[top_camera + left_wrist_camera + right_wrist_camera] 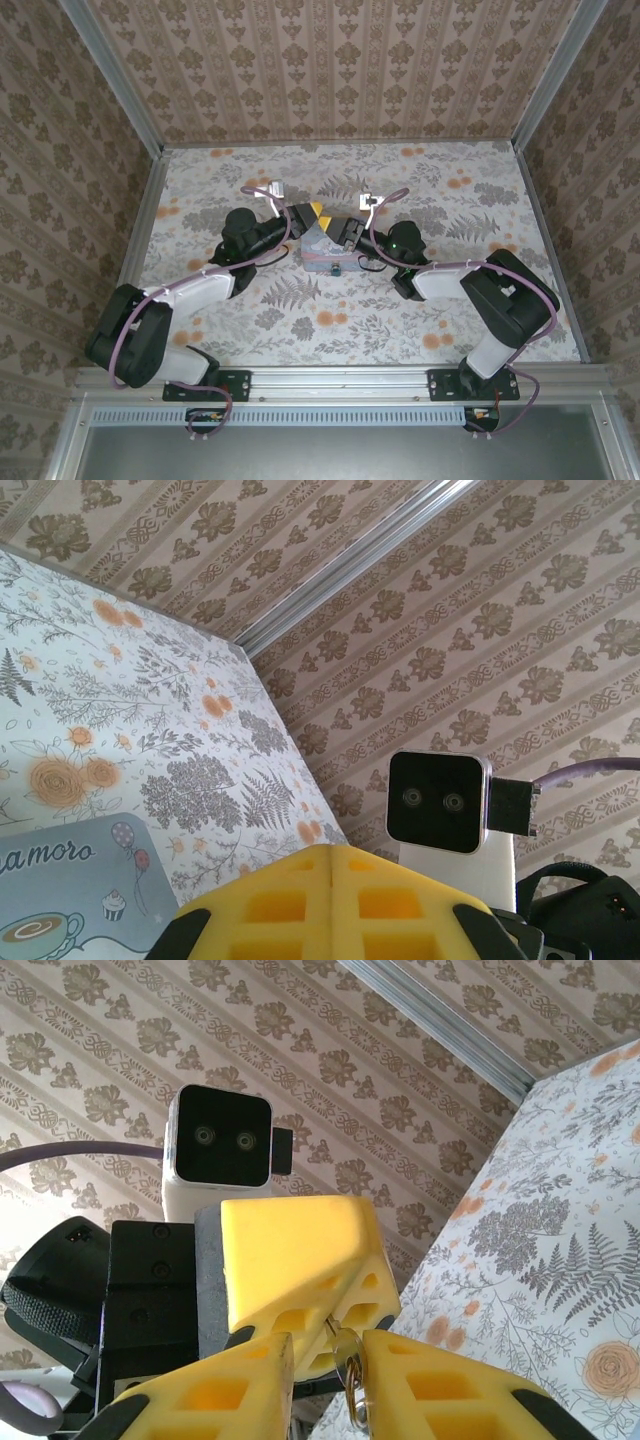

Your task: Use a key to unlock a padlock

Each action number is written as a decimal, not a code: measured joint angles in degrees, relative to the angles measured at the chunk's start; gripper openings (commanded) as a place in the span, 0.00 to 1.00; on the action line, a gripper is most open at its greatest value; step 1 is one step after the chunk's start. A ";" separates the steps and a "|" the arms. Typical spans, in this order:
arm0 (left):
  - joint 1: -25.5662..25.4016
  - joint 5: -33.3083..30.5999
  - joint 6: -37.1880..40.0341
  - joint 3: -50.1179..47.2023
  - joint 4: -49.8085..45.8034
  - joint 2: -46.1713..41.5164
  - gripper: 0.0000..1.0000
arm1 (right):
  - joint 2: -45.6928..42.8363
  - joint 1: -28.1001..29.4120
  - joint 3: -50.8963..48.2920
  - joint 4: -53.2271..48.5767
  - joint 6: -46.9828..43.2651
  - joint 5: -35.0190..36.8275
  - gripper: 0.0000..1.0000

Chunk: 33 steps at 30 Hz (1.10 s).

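Observation:
My left gripper (333,852) is shut, its yellow foam fingers pressed together. In the right wrist view those left fingers (300,1250) clamp the blade of a small metal key (350,1352), whose head and ring hang out below. My right gripper (328,1348) is open, the key head in its gap, close to the right-hand finger. From above, both grippers (318,212) (347,232) meet over the pale blue box (322,250). A tiny dark teal padlock (337,268) sits at the box's near edge.
The pale blue box (60,900) with cartoon print lies on the floral table (450,210). Patterned walls with metal rails close in the table on three sides. The right wrist camera (438,800) faces the left one at close range.

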 measured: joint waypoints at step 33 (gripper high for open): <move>0.68 0.98 -2.64 0.42 -0.13 0.70 0.44 | 1.07 -0.24 0.74 -0.07 1.05 -0.98 0.00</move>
